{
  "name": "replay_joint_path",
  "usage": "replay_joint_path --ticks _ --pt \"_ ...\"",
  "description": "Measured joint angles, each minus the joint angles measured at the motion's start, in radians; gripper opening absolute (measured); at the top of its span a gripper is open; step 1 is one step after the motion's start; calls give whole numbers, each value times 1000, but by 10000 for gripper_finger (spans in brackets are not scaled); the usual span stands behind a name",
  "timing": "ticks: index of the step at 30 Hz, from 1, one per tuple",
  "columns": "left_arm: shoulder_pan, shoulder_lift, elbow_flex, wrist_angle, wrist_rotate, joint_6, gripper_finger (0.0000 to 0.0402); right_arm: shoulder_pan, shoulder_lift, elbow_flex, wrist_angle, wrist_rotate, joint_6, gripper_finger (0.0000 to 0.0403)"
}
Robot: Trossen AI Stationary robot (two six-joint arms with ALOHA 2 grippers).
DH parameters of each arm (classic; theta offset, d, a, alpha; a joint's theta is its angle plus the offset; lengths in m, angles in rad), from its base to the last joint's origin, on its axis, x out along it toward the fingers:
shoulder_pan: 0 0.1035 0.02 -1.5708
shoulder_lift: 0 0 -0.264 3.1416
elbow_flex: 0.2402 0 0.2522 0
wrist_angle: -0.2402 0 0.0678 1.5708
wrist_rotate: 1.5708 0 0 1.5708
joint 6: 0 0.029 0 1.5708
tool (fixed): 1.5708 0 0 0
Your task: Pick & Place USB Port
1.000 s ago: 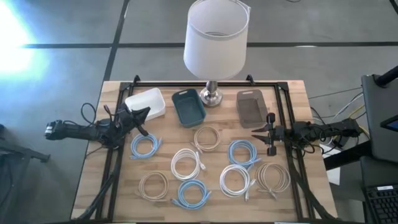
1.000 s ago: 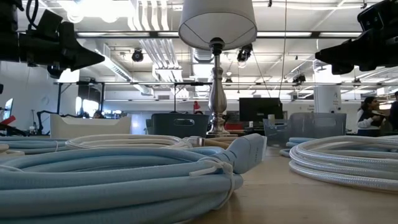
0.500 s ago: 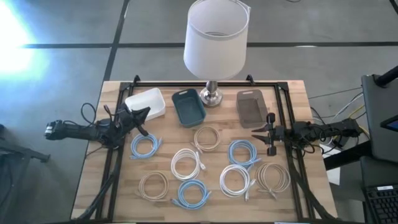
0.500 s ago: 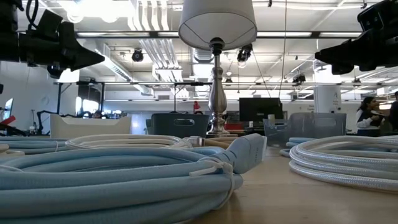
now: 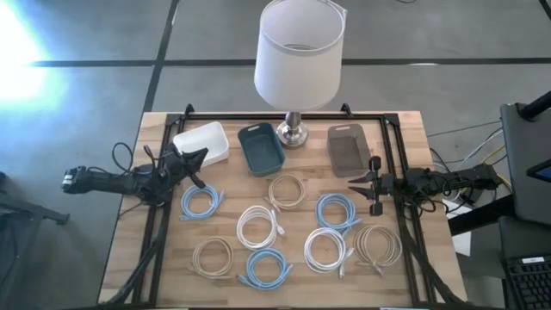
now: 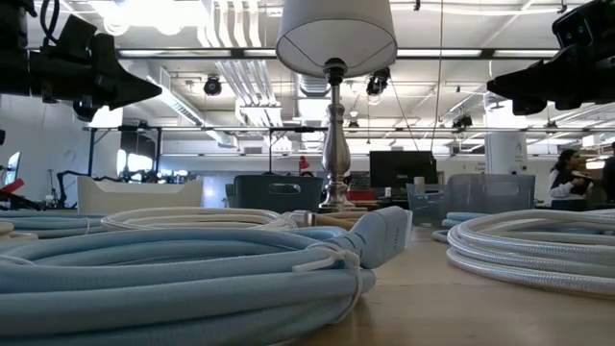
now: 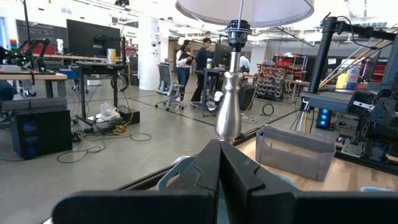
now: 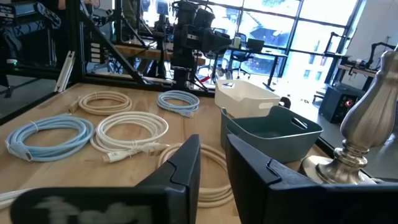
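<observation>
Several coiled USB cables lie flat on the wooden table: blue coils (image 5: 201,202) (image 5: 338,211) (image 5: 265,267), white coils (image 5: 259,226) (image 5: 327,250) and beige coils (image 5: 288,191) (image 5: 379,244) (image 5: 213,256). My left gripper (image 5: 200,156) hovers shut and empty at the table's left, between the white bin (image 5: 201,142) and the nearest blue coil; its fingers meet in the left wrist view (image 7: 219,149). My right gripper (image 5: 353,186) hovers at the table's right, pointing toward the table's left, with a narrow gap between its fingers (image 8: 212,143), holding nothing.
Three bins stand along the far side: white, teal (image 5: 261,147) and grey (image 5: 348,146). A lamp with a white shade (image 5: 299,52) stands on its metal base (image 5: 293,132) between the teal and grey bins. A black frame (image 5: 392,155) runs around the table. People stand in the room beyond (image 6: 567,178).
</observation>
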Motion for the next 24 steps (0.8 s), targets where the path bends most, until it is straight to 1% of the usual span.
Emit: replay_joint_path --ticks 16,24 --pt "0 0 0 0 0 0 12 0 0 0 0 0 0 86" --pt "0 0 0 0 0 0 12 0 0 0 0 0 0 76"
